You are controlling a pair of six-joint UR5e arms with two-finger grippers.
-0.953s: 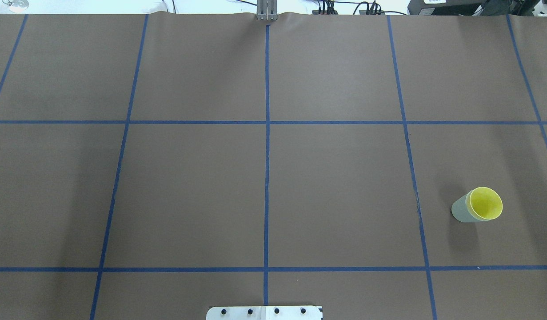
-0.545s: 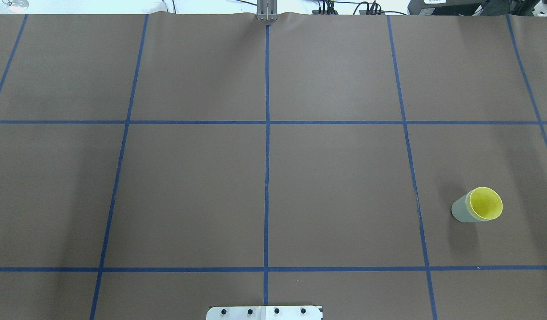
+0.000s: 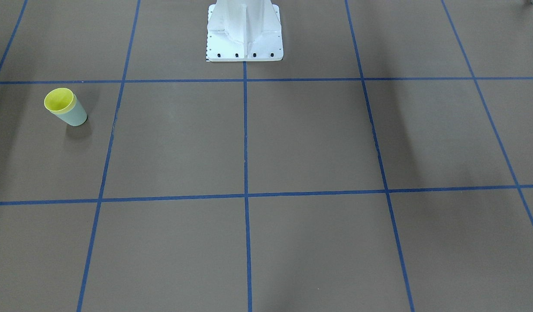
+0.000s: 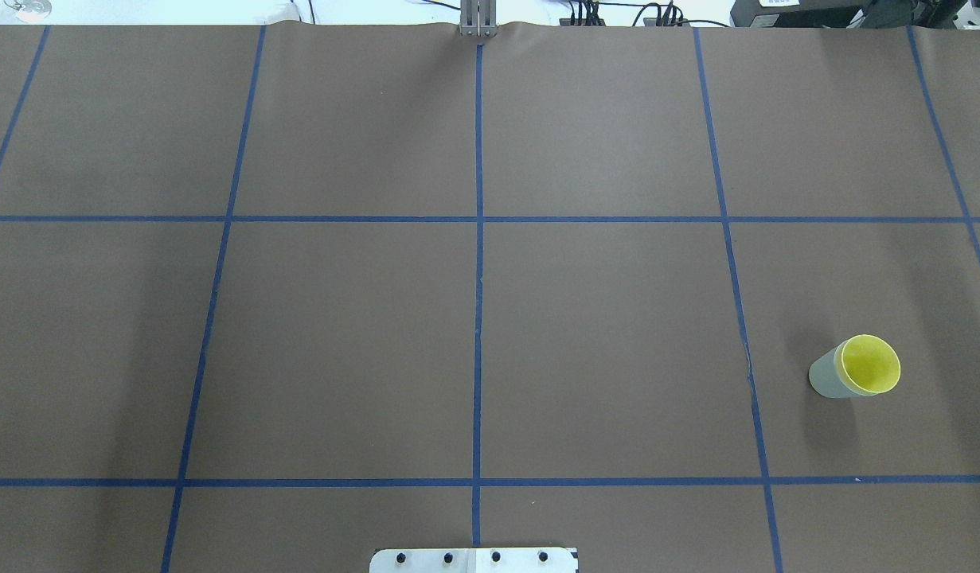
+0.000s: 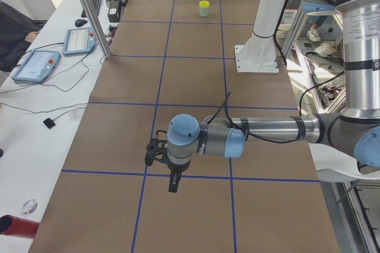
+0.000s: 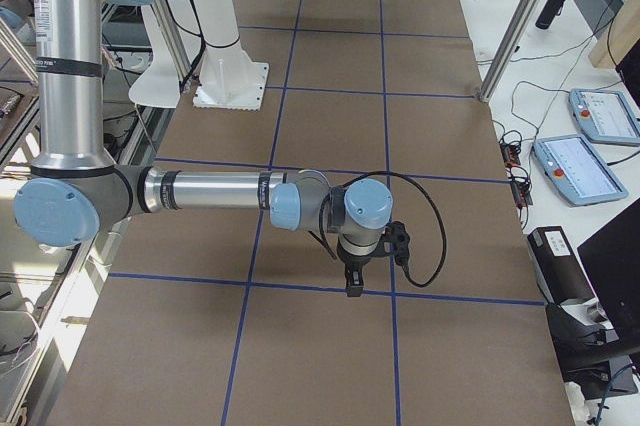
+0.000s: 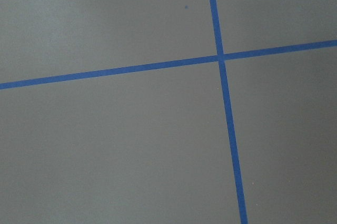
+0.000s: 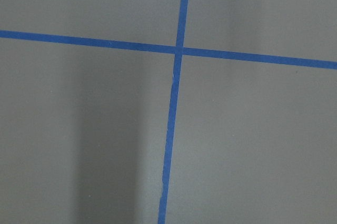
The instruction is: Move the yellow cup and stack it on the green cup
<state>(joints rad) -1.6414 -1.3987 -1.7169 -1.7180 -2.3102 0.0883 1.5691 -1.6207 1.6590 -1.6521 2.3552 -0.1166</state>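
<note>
Fingers of the left gripper (image 5: 173,186) and right gripper (image 6: 352,286) appear only in the side views; whether they are released or clenched cannot be told. The yellow cup (image 4: 870,364) sits nested in the green cup (image 4: 826,382), upright on the table (image 4: 474,318) toward its right end, inside one square of the blue tape (image 4: 478,263) grid and touching no line. The stack stands well apart from both grippers and from the white base (image 3: 244,43). The overhead and front views show the cups but neither arm. Both wrist views show only tape crossings.
</note>
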